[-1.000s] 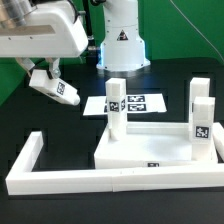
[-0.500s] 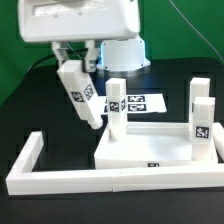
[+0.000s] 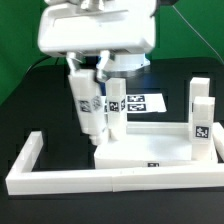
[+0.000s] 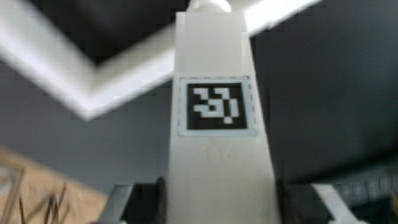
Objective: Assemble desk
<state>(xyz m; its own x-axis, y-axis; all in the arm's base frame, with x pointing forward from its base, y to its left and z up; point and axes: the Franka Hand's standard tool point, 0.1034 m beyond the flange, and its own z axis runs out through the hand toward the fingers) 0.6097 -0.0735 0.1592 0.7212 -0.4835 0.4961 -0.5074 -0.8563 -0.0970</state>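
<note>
We see the gripper (image 3: 92,72) clamped on a white leg (image 3: 88,105), held nearly upright above the desk top's (image 3: 150,152) left front corner, just beside a leg (image 3: 117,108) already standing there. Two more legs (image 3: 201,115) stand at the top's right side. In the wrist view the held leg's tag (image 4: 215,104) faces us.

We find no legible words, brands or numbers. Signs only: black-and-white square tags on the held leg (image 4: 217,150), on the upright legs (image 3: 117,105) (image 3: 201,125), on the desk top's front rim (image 3: 153,165) and on the marker board (image 3: 141,102).
</note>
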